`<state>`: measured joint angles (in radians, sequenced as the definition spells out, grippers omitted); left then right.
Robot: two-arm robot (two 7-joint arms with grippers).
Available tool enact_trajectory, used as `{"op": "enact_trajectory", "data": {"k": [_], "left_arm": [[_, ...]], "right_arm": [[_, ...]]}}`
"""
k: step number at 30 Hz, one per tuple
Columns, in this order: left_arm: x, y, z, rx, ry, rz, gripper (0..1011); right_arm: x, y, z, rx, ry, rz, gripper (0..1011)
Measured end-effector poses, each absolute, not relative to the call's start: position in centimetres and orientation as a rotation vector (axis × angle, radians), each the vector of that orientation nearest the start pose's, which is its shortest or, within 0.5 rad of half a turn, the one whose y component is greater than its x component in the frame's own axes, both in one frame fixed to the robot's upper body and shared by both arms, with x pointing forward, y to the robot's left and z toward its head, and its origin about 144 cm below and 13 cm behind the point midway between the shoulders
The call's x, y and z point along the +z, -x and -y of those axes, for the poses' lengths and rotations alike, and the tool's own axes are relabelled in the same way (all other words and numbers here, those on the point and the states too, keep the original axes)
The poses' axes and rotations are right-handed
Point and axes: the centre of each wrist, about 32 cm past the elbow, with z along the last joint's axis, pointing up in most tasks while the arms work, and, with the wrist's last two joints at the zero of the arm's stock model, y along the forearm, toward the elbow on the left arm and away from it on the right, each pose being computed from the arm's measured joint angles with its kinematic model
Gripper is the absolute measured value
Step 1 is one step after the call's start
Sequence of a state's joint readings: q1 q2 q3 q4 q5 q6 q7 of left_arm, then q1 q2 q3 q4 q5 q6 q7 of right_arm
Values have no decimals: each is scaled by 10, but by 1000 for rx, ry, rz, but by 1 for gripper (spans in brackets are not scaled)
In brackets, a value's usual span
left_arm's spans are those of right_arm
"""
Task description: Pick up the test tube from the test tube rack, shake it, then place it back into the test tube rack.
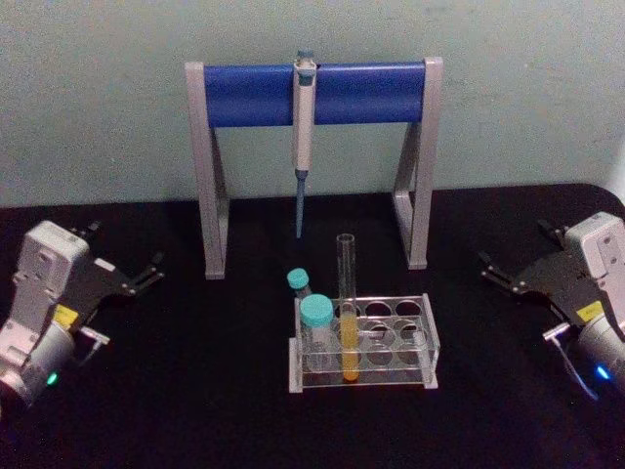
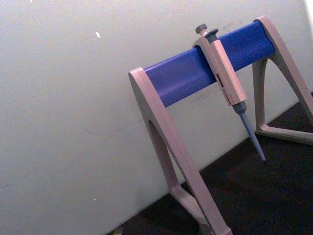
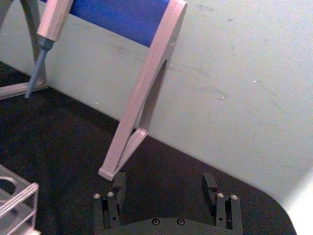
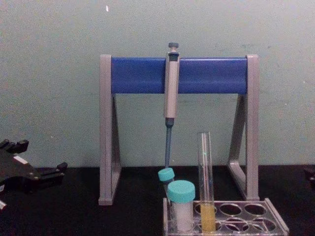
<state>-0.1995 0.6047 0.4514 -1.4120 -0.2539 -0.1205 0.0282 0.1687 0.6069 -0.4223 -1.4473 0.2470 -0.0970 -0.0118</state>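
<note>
The test tube [image 1: 345, 283] stands upright in a front-row hole of the clear test tube rack [image 1: 428, 337] at the table's middle, with yellow liquid in its lower part. From the chest view the test tube [image 4: 204, 167] rises well above the test tube rack [image 4: 275, 219]. My left gripper [image 1: 122, 252] rests open at the far left of the table, far from the rack. At the far right my right gripper [image 1: 518, 252] is open too, and the right wrist view shows the right gripper [image 3: 164, 188] with its fingers [image 3: 117, 183] wide apart and nothing between them.
A grey-and-blue pipette stand [image 1: 244, 93] stands behind the rack, with a pipette [image 1: 304, 127] hanging from its bar. A wide teal-capped tube [image 1: 315, 315] and a small teal-capped tube [image 1: 298, 280] sit in the rack's left end. Black tabletop lies between each gripper and the rack.
</note>
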Motion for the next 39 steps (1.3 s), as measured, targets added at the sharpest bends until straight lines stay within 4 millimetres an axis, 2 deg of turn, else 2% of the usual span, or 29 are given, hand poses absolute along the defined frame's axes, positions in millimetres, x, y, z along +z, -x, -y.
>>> {"op": "enact_trajectory", "data": {"k": [7,13,20,28,39], "left_arm": [[1140,-489,-310,1248,-304,285,1001],[1140,-489,-310,1248,-304,285,1001],[1140,-489,-310,1248,-304,285,1001],[1140,-489,-310,1248,-304,285,1001],[1140,-489,-310,1248,-304,285,1001]], "right_arm": [[1147,-467,309,-1211,303,246,1000],[1153,-446,306,-1158,216,167,1000],[1158,-435,299,-1058,130,90,1000],[1163,-440,285,-942,84,19,1000],[1172,-460,263,-783,64,-34,1000]]}}
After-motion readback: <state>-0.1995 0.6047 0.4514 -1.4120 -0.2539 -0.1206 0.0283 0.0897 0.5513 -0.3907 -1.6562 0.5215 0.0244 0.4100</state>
